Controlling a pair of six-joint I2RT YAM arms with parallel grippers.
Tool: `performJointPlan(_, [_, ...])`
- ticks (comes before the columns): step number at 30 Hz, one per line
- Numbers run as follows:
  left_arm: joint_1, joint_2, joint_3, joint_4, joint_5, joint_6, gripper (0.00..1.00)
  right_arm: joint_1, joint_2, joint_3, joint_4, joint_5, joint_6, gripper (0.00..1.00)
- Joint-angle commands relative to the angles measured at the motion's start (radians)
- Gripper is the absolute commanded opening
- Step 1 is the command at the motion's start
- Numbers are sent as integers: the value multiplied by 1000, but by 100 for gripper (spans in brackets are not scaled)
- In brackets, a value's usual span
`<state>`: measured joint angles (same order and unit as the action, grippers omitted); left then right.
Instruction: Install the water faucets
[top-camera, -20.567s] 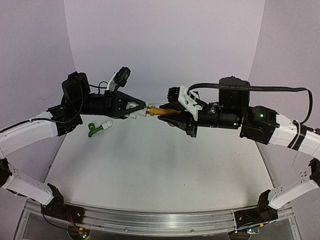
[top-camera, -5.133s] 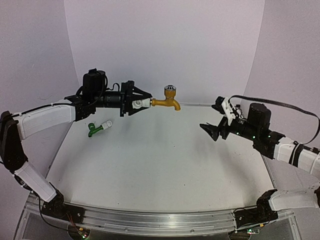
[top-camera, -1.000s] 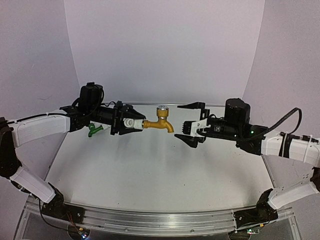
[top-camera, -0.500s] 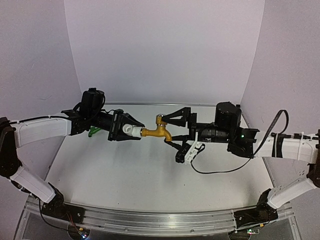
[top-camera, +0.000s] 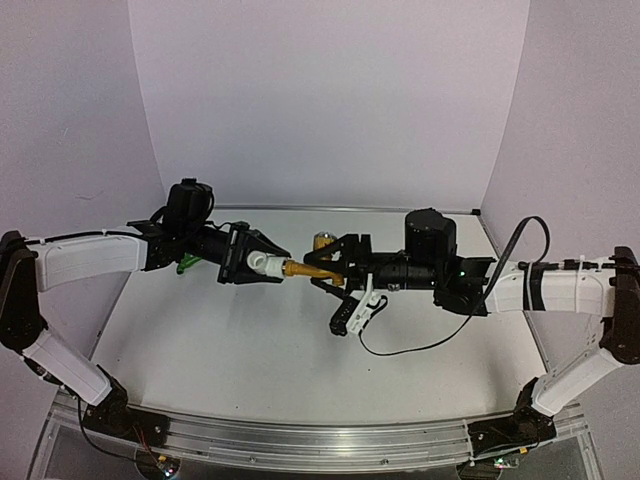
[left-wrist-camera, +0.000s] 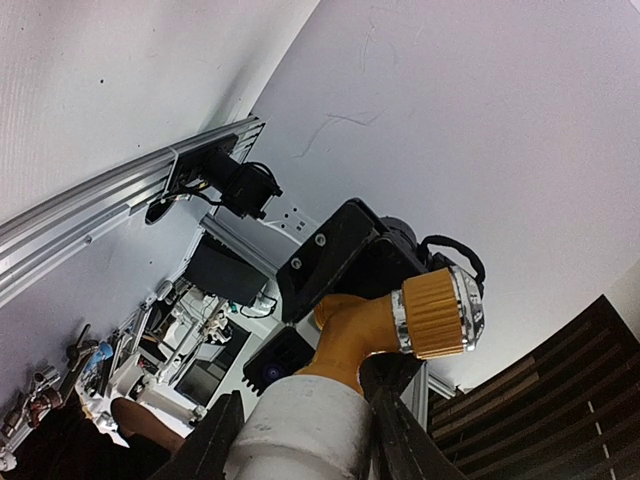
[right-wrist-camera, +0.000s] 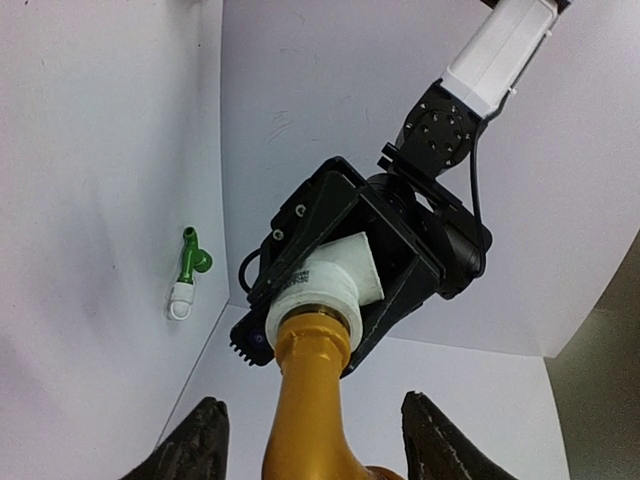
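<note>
**Yellow-gold faucet in mid-air, between both tools**
Your left tool clamps the white fitting on the faucet's end; its printed label is too small to read. Your right tool straddles the faucet body; you cannot tell whether it grips. The green faucet lies on the table.

Gold faucet; white fitting, perhaps printed.

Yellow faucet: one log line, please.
left hand: shut on white fitting; yellow faucet: in fitting; right hand: straddles it, grip unclear; green faucet: on table
</note>
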<state>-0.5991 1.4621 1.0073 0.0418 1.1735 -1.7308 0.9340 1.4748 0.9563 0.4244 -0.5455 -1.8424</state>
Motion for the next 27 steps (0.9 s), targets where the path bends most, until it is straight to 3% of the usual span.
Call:
performJointPlan(1, [-2,-1,57,44,43,31,0,3,13,50,26,26,26,46])
performJointPlan(4, [-2,5,59,42,30,58,0,4,8,63,1,14,82,39])
performJointPlan(9, [-1,31,101,36,-26,155,0,3,-2,96,-79,14,266,13])
performJointPlan(14, [-1,68,174,27,-134,329,0,5,3,118,-136,6,476,7])
performJointPlan(19, [-3,85,296,22,-347,753,0,5,28,158,-138,44,804,3])
performJointPlan(22, [-16,79,356,25,-423,1151,0,6,40,172,-138,5,984,0])
performJointPlan(24, [-24,73,373,49,-411,1402,0,4,51,186,-134,-26,1130,0])
performJointPlan(27, [-28,58,360,103,-217,1697,0,3,84,234,-127,-29,1397,0])
